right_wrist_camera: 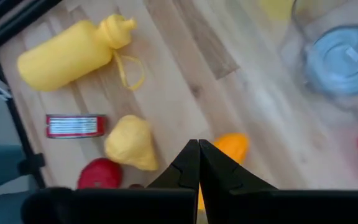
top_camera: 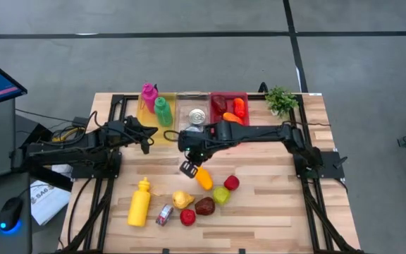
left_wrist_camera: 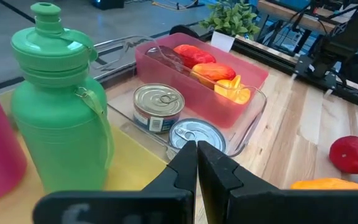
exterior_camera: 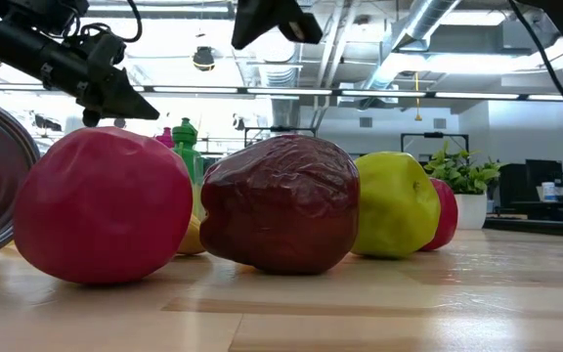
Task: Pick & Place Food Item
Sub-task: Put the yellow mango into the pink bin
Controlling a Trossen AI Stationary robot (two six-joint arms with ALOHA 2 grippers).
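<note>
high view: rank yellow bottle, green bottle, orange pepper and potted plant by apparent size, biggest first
1. yellow bottle, clearly longest.
2. potted plant and green bottle: look alike, not ranked.
3. orange pepper, smallest, though the right gripper partly covers it.

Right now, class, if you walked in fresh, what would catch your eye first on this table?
Probably the cluster of toy fruit on the table's near side, beside a yellow bottle. Next, the three bins along the far edge, holding pink and green bottles, cans and red-orange food. The right end effector, shut, hovers by an orange item; the left end effector, shut, waits near the bottles.
</note>
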